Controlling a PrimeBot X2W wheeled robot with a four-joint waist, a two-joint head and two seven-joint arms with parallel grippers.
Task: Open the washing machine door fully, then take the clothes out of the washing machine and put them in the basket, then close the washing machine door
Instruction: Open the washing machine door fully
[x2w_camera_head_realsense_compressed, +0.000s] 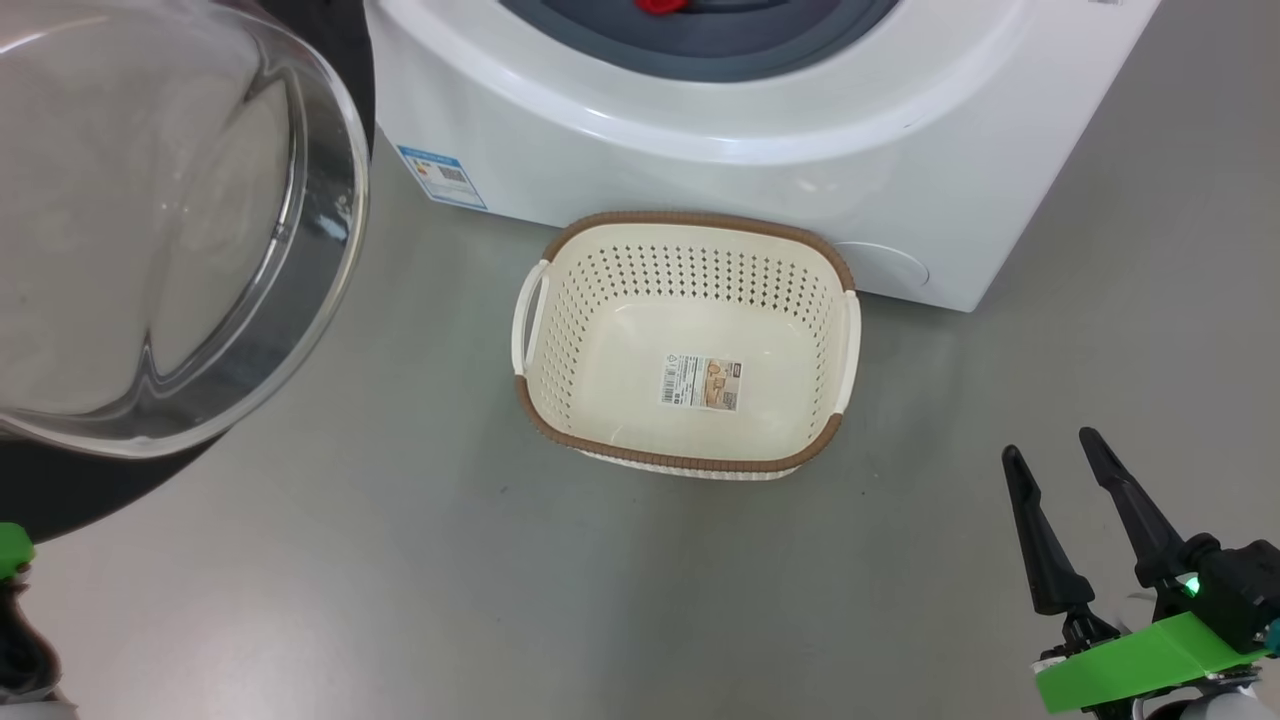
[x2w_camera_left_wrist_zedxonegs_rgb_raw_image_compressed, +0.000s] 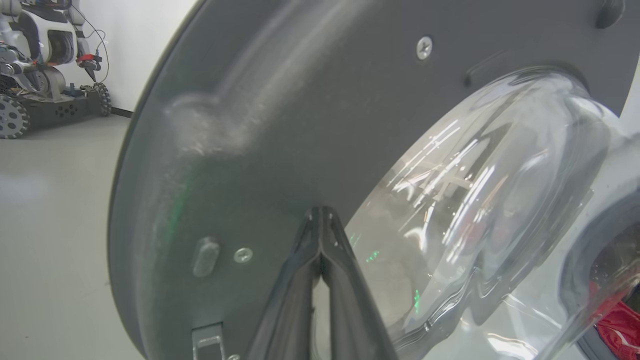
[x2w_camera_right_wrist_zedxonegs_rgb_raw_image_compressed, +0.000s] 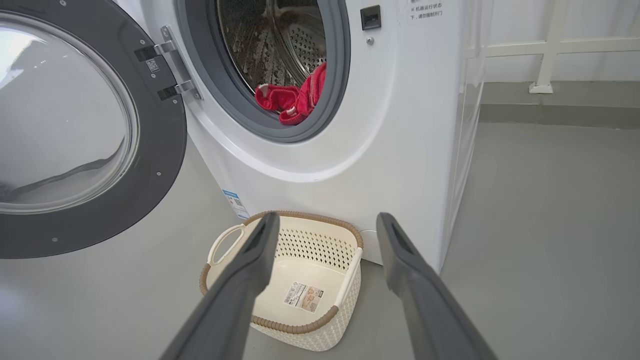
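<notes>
Push softly with the clenched left claw (x2w_camera_left_wrist_zedxonegs_rgb_raw_image_compressed: 320, 215) on the washing machine door (x2w_camera_head_realsense_compressed: 180, 220), at 9 o'clock from the empty basket (x2w_camera_head_realsense_compressed: 690, 222), till it is wide, then send the released right claw (x2w_camera_head_realsense_compressed: 1048, 442) to the clothes (x2w_camera_right_wrist_zedxonegs_rgb_raw_image_compressed: 292, 100) at 12 o'clock

White washing machine (x2w_camera_right_wrist_zedxonegs_rgb_raw_image_compressed: 400, 125), door (x2w_camera_right_wrist_zedxonegs_rgb_raw_image_compressed: 65, 125) with a dark grey rim, bright red clothes (x2w_camera_right_wrist_zedxonegs_rgb_raw_image_compressed: 295, 97) with maybe some white trim, cream basket (x2w_camera_head_realsense_compressed: 700, 270) dotted with holes, brown woven-look rim.
</notes>
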